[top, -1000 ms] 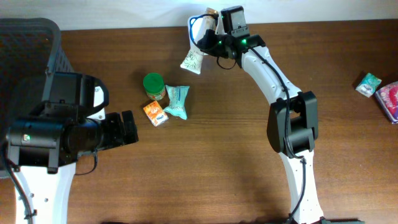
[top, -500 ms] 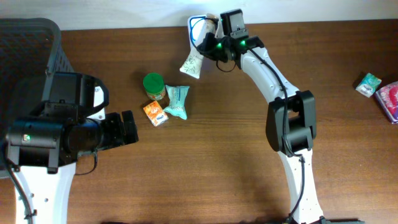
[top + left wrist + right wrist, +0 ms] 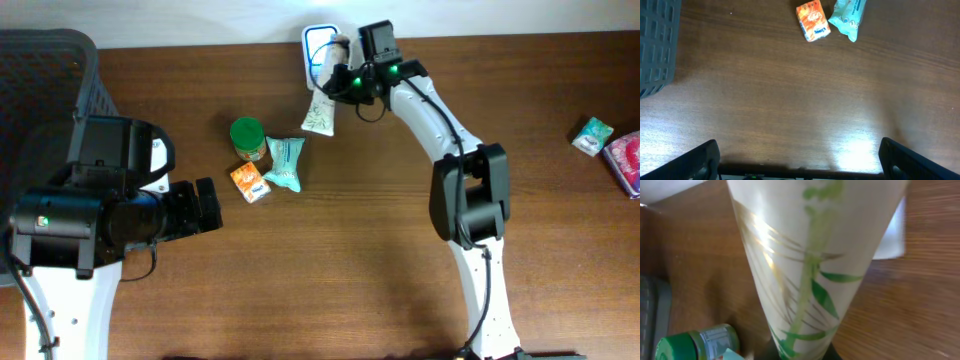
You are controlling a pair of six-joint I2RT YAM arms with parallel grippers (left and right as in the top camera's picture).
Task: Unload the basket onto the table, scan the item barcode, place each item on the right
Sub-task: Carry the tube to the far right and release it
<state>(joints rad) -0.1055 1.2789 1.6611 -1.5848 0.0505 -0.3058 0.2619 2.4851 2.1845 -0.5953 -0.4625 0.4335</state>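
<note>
I see my right hand [image 3: 338, 76] clamped shut on the leaf-printed packet [image 3: 320, 112], which hangs beside the white device [image 3: 318, 42] at the table's [image 3: 340, 260] far edge, while my left hand [image 3: 208, 205] gapes wide, empty, near the orange box [image 3: 250, 183].

cream pouch [image 3: 815, 280]: off-white ground, green stem-and-leaf print, thin gold arcs crossing it
jar [image 3: 246, 137]: green lid, pale label in right wrist view
carton [image 3: 250, 183]: orange, white end panel
packet [image 3: 285, 162]: teal, dark blue lettering
table [image 3: 380, 280]: mid-brown wood grain; pale glare patch in left wrist view
basket [image 3: 40, 60]: dark grey lattice
panel [image 3: 320, 42]: white, blue outline
small box [image 3: 593, 136]: teal
far-right pack [image 3: 628, 160]: pink, speckled pattern
</note>
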